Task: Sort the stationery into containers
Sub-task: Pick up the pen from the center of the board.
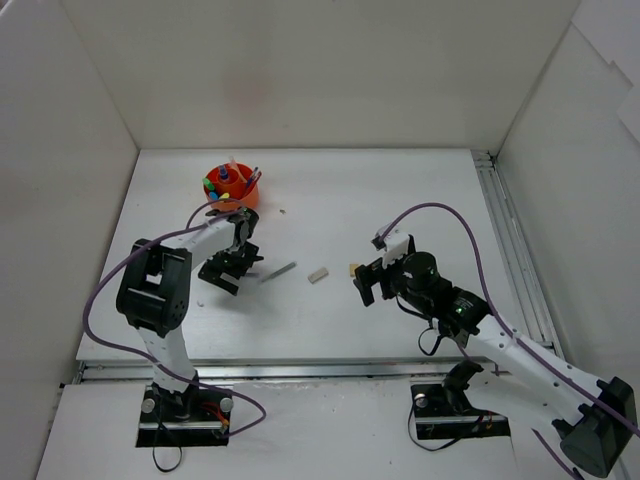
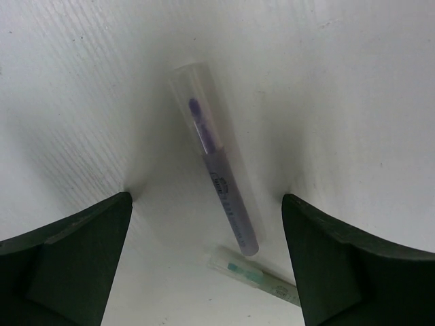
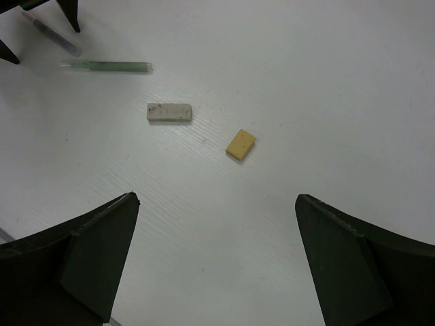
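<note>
Overhead hidden, clear tube [image 2: 217, 159] inside the parted left end effector [image 2: 207, 198]; right end effector [image 3: 217, 198] parted too.

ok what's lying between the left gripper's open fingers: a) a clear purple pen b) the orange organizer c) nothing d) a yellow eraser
a: the left wrist view shows a clear purple pen lying flat within the left gripper, whose jaws stand wide open on either side of it.
</note>
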Action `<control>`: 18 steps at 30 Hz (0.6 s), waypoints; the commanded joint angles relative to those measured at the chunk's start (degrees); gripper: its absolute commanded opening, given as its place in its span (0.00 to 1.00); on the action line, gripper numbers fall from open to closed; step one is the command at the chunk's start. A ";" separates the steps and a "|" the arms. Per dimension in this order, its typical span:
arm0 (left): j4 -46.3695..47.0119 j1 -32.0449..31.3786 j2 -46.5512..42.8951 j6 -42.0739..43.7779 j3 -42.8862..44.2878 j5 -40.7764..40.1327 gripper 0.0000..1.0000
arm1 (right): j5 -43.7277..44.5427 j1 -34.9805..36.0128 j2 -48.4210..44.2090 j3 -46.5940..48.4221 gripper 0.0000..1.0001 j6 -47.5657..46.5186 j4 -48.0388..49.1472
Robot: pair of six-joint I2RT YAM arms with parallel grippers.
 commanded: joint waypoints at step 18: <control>1.41 2.57 1.07 0.20 -0.92 0.95 0.64 | 1.82 0.43 -2.14 0.64 0.98 -0.33 1.80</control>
